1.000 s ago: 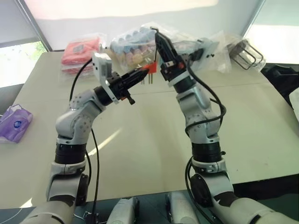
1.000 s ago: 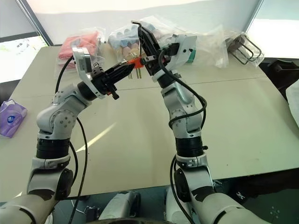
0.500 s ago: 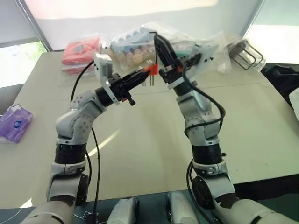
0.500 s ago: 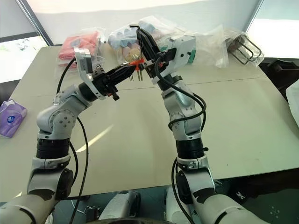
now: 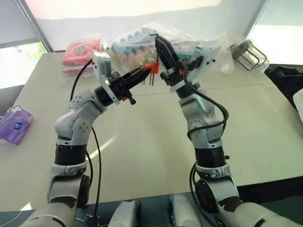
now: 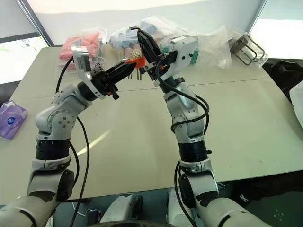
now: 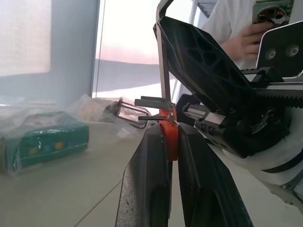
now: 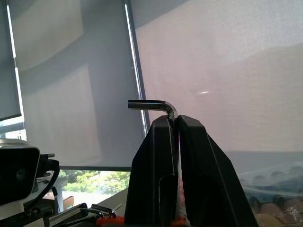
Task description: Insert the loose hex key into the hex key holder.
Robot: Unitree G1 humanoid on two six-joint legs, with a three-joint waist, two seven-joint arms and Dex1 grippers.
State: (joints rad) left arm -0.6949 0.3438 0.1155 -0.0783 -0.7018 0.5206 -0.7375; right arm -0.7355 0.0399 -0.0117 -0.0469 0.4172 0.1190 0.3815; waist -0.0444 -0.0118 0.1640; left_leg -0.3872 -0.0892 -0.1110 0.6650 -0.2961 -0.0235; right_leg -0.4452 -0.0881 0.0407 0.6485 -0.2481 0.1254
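My left gripper (image 5: 149,70) is shut on the hex key holder (image 5: 153,67), a small red-orange block held up over the table's far half. Short metal keys (image 7: 149,101) stick out of the holder (image 7: 169,135). My right gripper (image 5: 157,39) points up just beside it, shut on the loose hex key (image 8: 151,103), whose bent end shows above the fingertips (image 8: 163,124). In the left wrist view the key's long shaft (image 7: 163,71) runs down along the right finger to the top of the holder. Whether it sits in a slot I cannot tell.
Along the table's far edge lie a red packet (image 5: 80,49), a clear bag of coloured pieces (image 5: 135,45), a clear bag holding a green box (image 6: 194,54) and wire-framed items (image 5: 248,52). A purple packet (image 5: 14,124) lies at the left edge. A person's hand (image 7: 241,42) shows behind.
My right wrist has rolled a little, tipping the gripper and its key closer over the holder. The left gripper with the holder has stayed almost still.
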